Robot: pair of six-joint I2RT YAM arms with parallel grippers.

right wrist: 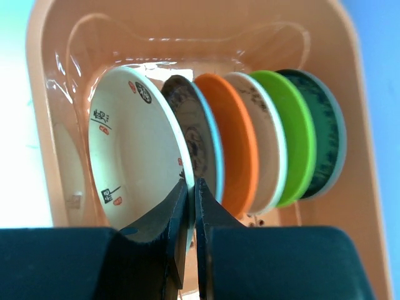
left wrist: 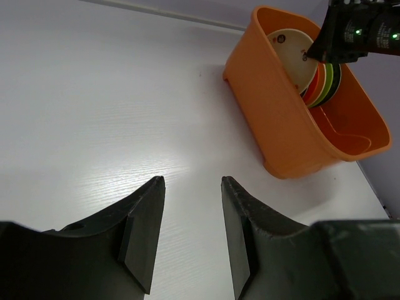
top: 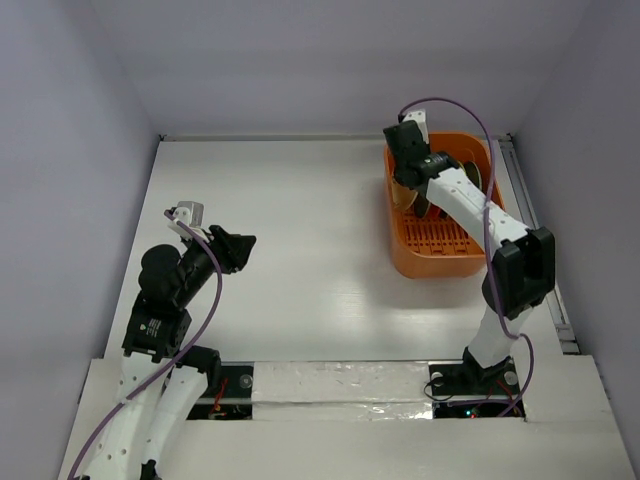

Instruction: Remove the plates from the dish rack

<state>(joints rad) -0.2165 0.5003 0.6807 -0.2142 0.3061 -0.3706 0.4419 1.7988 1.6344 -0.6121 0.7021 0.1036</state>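
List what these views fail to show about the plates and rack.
Top view: the right arm covers most plates in the rack.
Left wrist view: the cream plate and that arm hide the other plates' faces.
Right wrist view: the jaws cover the cream plate's lower rim and much of the rack floor.

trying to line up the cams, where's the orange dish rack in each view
top external: dish rack upper right, under the right arm.
left wrist: dish rack upper right, seen from its side.
right wrist: its walls fill the frame, around the plates.
shared landmark: the right end effector at the cream plate inside it.
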